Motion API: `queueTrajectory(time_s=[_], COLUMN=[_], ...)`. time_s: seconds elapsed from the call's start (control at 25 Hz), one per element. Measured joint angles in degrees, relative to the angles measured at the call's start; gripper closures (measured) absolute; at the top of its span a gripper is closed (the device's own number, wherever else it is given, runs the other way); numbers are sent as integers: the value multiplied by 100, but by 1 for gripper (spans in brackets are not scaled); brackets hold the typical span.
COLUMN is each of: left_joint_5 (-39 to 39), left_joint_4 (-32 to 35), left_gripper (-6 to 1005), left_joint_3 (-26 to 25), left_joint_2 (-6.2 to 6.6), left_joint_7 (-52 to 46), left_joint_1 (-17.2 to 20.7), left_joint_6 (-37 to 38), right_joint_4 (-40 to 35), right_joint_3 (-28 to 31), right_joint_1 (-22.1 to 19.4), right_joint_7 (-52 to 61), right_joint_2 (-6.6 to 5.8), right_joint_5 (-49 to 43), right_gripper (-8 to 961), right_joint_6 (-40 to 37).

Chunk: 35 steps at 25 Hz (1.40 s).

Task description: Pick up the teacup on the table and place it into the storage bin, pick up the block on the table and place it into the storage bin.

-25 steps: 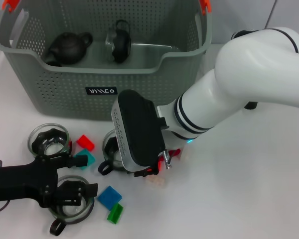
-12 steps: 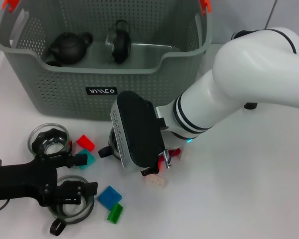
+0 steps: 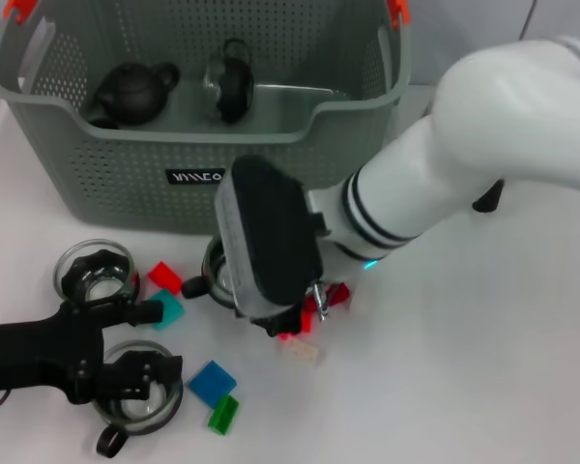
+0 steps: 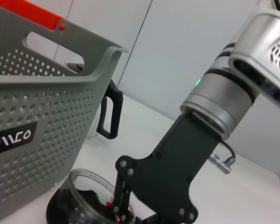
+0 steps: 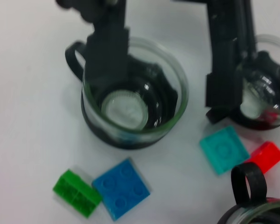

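Right gripper low over desk, fingers clamped on teacup just before storage bin. Left gripper fingers apart around another cup; blue block just beside.

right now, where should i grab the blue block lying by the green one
Take the blue block from straight above, pinching two opposite thin side walls. It lies flat, studs up, so only its edges offer a hold. Choose the pair of sides not facing the green block, which sits against one edge. The left tool, by the nearby teacup, looks closest.
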Motion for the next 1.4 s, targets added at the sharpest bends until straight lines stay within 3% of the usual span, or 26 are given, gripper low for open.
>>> queueTrajectory(time_s=[0.4, 0.64, 0.72, 0.84, 1.16, 1.4], left_joint_5=[-4, -3, -3, -2, -1, 9], left_joint_4=[-17, -15, -15, -14, -14, -14], left_gripper=[90, 90, 90, 89, 89, 89], left_joint_3=[1, 1, 1, 1, 1, 0], left_joint_2=[18, 18, 18, 18, 14, -12], left_joint_7=[35, 40, 41, 42, 44, 78], left_joint_1=[23, 24, 24, 18, -30, -56], left_joint_6=[26, 26, 26, 26, 26, 9], right_joint_4=[-1386, -2177, -2228, -2383, -2310, -1445], right_joint_3=[1786, 3024, 3206, 3948, 5346, 5622], right_joint_1=[-693, -829, -824, -747, -301, 241], right_joint_7=[137, 364, 366, 365, 450, 638], right_joint_2=[-52, -62, -62, -73, -131, -185], right_joint_5=[-217, 24, 133, 449, 314, -535], right_gripper=[893, 893, 893, 893, 892, 892], right_joint_6=[-1608, -3021, -3186, -3563, -3049, -2154])
